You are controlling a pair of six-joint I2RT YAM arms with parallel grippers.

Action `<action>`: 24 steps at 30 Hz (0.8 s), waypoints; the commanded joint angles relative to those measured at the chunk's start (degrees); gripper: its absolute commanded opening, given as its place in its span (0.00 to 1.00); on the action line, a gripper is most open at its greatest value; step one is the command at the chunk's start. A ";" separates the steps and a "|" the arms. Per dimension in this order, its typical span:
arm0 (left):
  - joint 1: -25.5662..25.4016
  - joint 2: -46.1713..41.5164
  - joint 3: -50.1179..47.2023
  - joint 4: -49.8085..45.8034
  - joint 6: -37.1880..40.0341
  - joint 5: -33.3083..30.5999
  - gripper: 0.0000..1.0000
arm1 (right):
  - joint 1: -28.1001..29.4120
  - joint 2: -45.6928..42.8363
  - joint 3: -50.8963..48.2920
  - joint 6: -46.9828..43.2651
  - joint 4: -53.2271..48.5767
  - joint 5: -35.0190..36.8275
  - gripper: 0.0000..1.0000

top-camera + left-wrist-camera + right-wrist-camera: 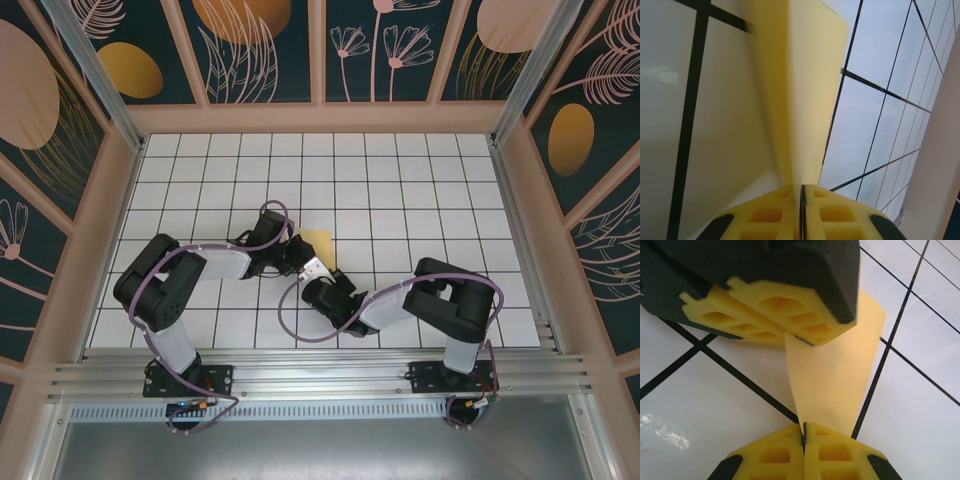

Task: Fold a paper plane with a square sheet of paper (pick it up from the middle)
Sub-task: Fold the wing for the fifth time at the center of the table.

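Left claw [801, 189]: the two yellow fingers are being pressed together, with only a hairline gap showing. The near edge of the yellow sheet of paper [805, 100] is being pinched in that gap.

Right claw [803, 429]: the fingers are likewise being held closed, and a narrow end of the same sheet is being nipped between their tips.

In the right wrist view, the sheet is being stretched as a tapering strip from the right claw up to the left claw's fingers [790, 310], which are being clamped on its far end. In the left wrist view, a sharp crease is being shown along the sheet's length.

In the top view, the sheet is being held near the middle of the white gridded counter [420, 180], between the two claws, which are being pointed at each other. Whether the sheet is touching the counter cannot be told.
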 commanded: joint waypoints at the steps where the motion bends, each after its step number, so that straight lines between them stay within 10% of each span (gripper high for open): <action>1: -0.32 -1.16 1.34 -3.05 1.63 -0.88 0.19 | 0.25 0.67 0.54 1.50 1.26 1.48 0.00; 11: -0.09 -9.27 2.42 -10.66 5.31 -11.03 0.56 | -2.71 -3.67 -3.89 8.05 6.07 -9.44 0.00; 24: 0.03 -16.82 -0.65 -11.40 6.24 -18.49 0.64 | -13.87 -9.52 -10.15 21.94 14.56 -39.52 0.00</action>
